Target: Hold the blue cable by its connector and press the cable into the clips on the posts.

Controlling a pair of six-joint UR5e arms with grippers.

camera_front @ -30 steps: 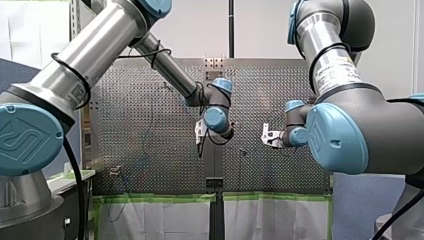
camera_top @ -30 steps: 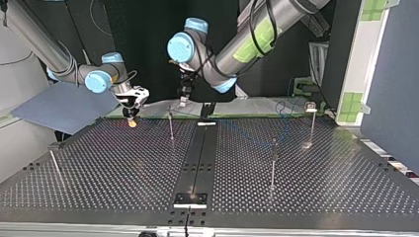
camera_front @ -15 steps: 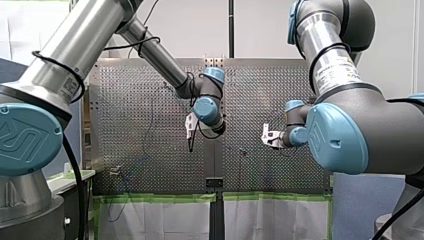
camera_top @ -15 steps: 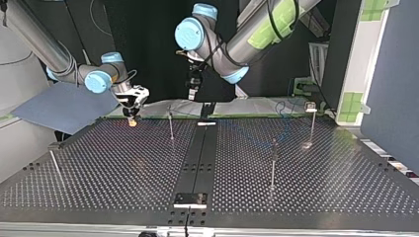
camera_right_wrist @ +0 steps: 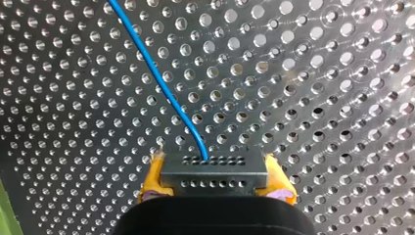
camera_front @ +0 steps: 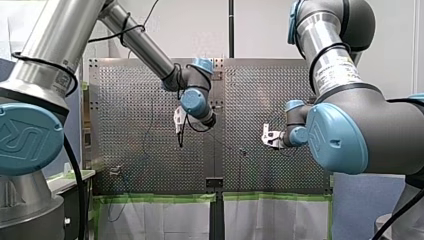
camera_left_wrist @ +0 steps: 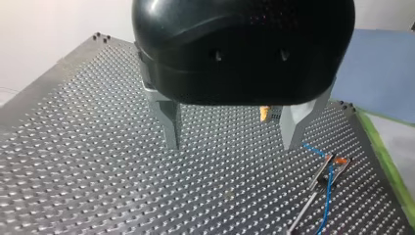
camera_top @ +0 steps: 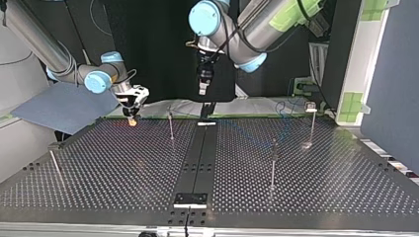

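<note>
Over the past second our left arm's black gripper (camera_left_wrist: 230, 139) has risen and swung toward the top view's right. It has moved off the thin metal post (camera_top: 171, 124) it had been hanging near and now sits above the dark centre strip (camera_top: 197, 158) of the perforated metal table (camera_top: 113, 168). Its two metal fingers (camera_left_wrist: 165, 122) are spread wide with nothing between them.

Our right arm's gripper (camera_top: 132, 120) has not moved. It stays low at the table's far edge, at the top view's left. Its yellow pads (camera_right_wrist: 154, 180) are clamped on the dark grey rectangular connector (camera_right_wrist: 214, 169), which has rows of small holes. The thin blue cable (camera_right_wrist: 159, 81) leaves the middle of that connector and runs away over the table, ahead of the gripper.

In the left wrist view, more blue cable passes by a slim post with a small clip (camera_left_wrist: 336, 161) at its top, just beside one of our left fingers. We cannot tell whether the cable is seated in that clip.
</note>
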